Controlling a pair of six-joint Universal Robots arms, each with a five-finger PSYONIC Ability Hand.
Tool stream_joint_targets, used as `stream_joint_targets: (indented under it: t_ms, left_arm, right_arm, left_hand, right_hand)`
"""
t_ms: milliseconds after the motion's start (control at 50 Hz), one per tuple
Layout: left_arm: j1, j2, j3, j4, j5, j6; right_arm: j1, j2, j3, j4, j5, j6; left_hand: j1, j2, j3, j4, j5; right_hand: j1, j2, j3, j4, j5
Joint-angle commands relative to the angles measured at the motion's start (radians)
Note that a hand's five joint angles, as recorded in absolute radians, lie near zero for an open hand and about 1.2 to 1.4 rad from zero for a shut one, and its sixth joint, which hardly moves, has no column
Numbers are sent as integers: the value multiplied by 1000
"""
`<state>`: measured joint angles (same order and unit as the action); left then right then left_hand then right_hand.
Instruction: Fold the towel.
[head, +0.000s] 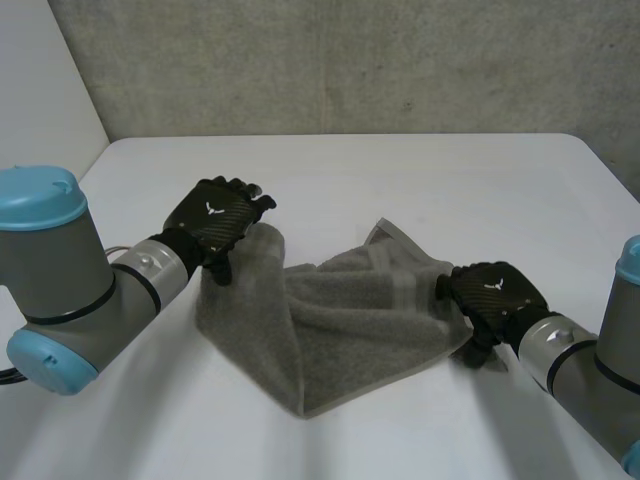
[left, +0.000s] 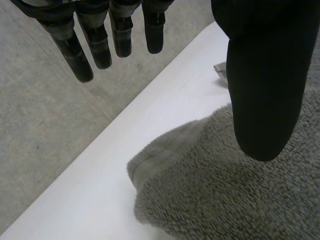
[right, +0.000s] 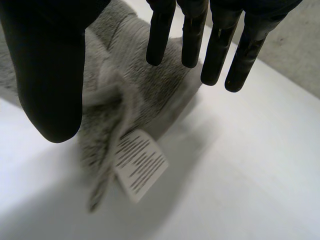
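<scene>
A grey towel (head: 350, 320) lies rumpled and partly doubled over on the white table (head: 420, 180). My left hand (head: 215, 225) hovers at the towel's far left corner. In its wrist view the left hand (left: 262, 75) has straight fingers (left: 100, 45) and the thumb held apart, with the towel corner (left: 165, 155) lying free below them. My right hand (head: 495, 292) is at the towel's right edge. There the right hand (right: 50, 75) is spread too, fingers (right: 215, 55) straight, above a towel corner (right: 150, 85) with a white label (right: 140, 165).
A grey wall (head: 350, 60) runs behind the table's far edge. The table's left edge (head: 95, 160) is close to my left arm. Bare table surface lies beyond and in front of the towel.
</scene>
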<state>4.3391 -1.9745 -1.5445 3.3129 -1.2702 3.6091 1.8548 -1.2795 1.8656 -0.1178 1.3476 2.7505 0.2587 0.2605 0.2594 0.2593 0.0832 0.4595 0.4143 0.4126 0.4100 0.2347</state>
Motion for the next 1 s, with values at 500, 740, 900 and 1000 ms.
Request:
stream_joint_targets:
  t_ms: [500, 740, 900, 1000]
  left_arm:
    - [-12, -151, 159, -116, 25, 11]
    - [-15, -236, 215, -214, 61, 26]
    - [-16, -244, 262, -228, 54, 114]
    - [-21, -228, 334, -177, 49, 91]
  right_arm:
    - [-39, 14, 87, -164, 2, 14]
    - [-39, 11, 83, -174, -10, 34]
    - [-28, 38, -8, -166, -7, 21]
    - [-25, 78, -142, -163, 8, 20]
  left_hand:
    - [140, 138, 139, 139, 141]
    - [172, 170, 171, 171, 173]
    - [1138, 1136, 1137, 1137, 1139]
    - [1138, 1136, 1137, 1137, 1139]
  right_hand:
    - [819, 864, 866, 868, 869]
    - [937, 982, 984, 986, 987]
    - [937, 982, 984, 986, 987]
    - [937, 982, 984, 986, 987]
